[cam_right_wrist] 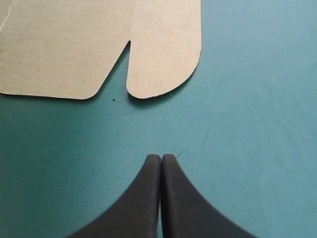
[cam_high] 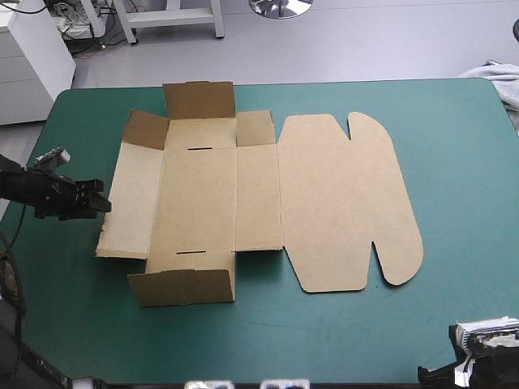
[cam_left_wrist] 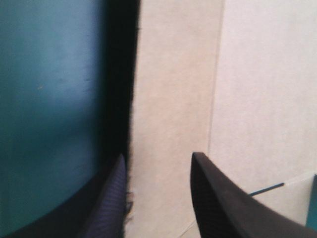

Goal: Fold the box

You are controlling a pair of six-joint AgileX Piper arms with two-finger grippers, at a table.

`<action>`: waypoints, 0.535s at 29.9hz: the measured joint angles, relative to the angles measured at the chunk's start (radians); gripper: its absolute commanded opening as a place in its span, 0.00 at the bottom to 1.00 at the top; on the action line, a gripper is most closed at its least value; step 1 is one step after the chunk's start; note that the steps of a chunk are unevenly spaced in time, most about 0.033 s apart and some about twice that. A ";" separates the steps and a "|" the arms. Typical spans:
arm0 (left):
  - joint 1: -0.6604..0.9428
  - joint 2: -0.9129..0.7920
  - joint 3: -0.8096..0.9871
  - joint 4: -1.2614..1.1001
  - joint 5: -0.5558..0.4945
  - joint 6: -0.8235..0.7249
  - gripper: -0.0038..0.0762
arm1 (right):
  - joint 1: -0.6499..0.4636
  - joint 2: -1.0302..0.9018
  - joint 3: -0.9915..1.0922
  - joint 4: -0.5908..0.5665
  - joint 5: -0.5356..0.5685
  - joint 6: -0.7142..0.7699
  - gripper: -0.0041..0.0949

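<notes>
**Box [cam_high: 243, 194] of brown board, opened out on the teal-green counter [cam_high: 454, 162], left of its middle.** The lid [cam_high: 340, 203], with two rounded ears, lies flat on the side toward the counter's right edge. The end flaps [cam_high: 182, 288] at the near and far sides stand partly raised. The left wall panel [cam_high: 130, 194] lies nearly flat, and its outer edge appears lifted a little.

The left fingers [cam_left_wrist: 223, 208] stand apart astride that outer edge, one over the counter and one over the board. Whether either touches the board cannot be told. The right fingers [cam_right_wrist: 143, 198] are pressed together in a point near the counter's near right corner. They are well apart from the box, with one ear [cam_right_wrist: 163, 59] of the lid ahead of them.

**Step in hand, as judged:** raising the left wall.
- The left fingers should close on the panel near the middle of its length, so that it turns evenly about its crease and does not twist.
- The lift should follow an arc about the crease. A straight pull would likely drag the whole sheet across the counter.
- The idle arm could press the base down to hold it.
- A grip near one corner risks bending the board.
</notes>
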 measured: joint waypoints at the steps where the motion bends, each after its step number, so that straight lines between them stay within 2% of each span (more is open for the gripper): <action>1: 0.000 0.001 0.019 -0.034 -0.001 0.029 0.45 | 0.000 0.000 0.000 0.000 0.000 0.001 0.02; 10: 0.000 0.028 0.044 -0.069 -0.011 0.073 0.45 | 0.000 0.000 0.000 0.000 0.000 0.001 0.02; 16: 0.000 0.028 -0.037 -0.012 -0.010 0.044 0.45 | 0.000 0.000 0.000 0.000 0.001 0.001 0.02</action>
